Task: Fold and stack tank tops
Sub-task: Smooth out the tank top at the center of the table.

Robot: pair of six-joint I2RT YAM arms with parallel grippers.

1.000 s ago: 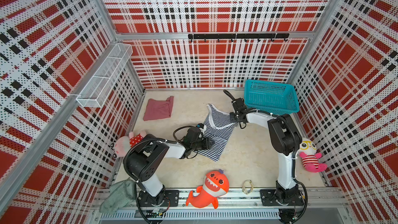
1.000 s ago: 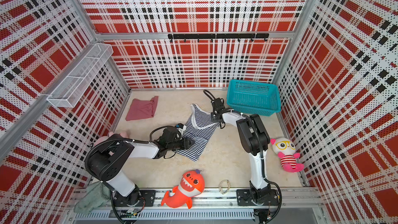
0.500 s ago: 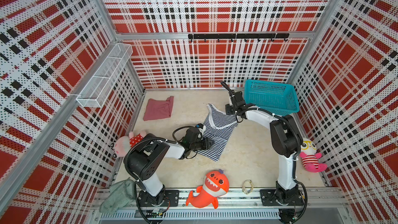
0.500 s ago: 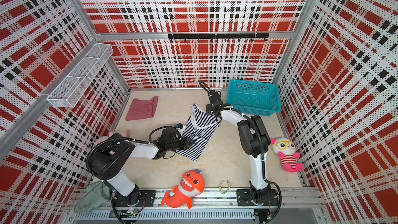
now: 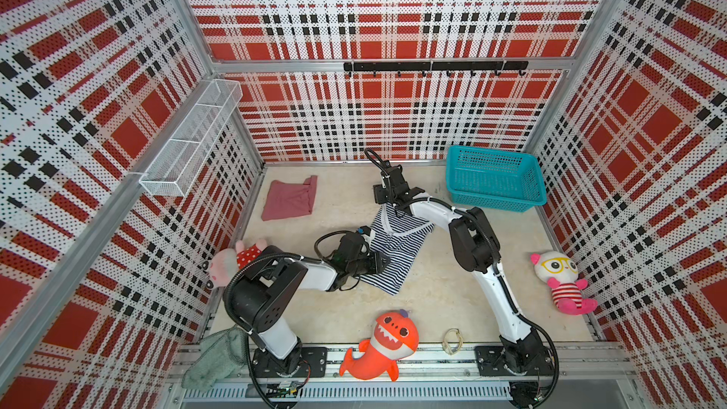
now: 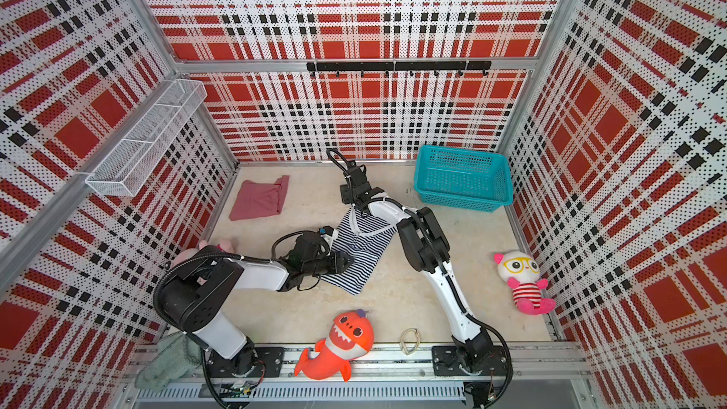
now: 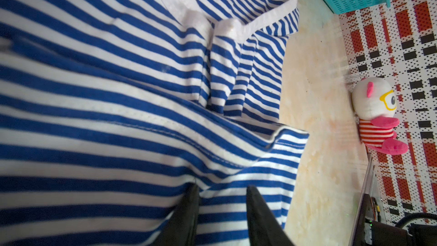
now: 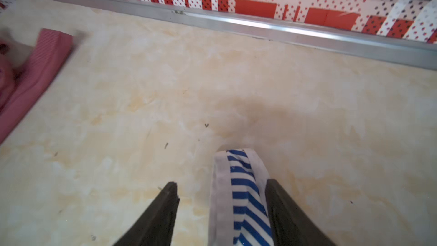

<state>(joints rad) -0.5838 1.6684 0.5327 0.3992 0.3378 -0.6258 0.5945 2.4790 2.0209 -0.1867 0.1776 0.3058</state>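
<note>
Table (image 5: 432, 300) lying bare and marbled around striped top (image 5: 397, 245) at centre, left gripper (image 7: 222, 188) open over its soft edge, right gripper (image 8: 221, 183) gaping loose about its white-trimmed strap, ribbed rose top (image 5: 291, 200) lying by far-left corner.

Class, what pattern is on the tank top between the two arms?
The tank top has narrow blue-and-white stripes, clearest in the left wrist view.

Navy-striped tank top (image 5: 395, 247), teal basket (image 5: 496, 195)

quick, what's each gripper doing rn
left gripper: jaws open over the striped tank top
right gripper: jaws open, the top's strap lying unclamped between them
</note>
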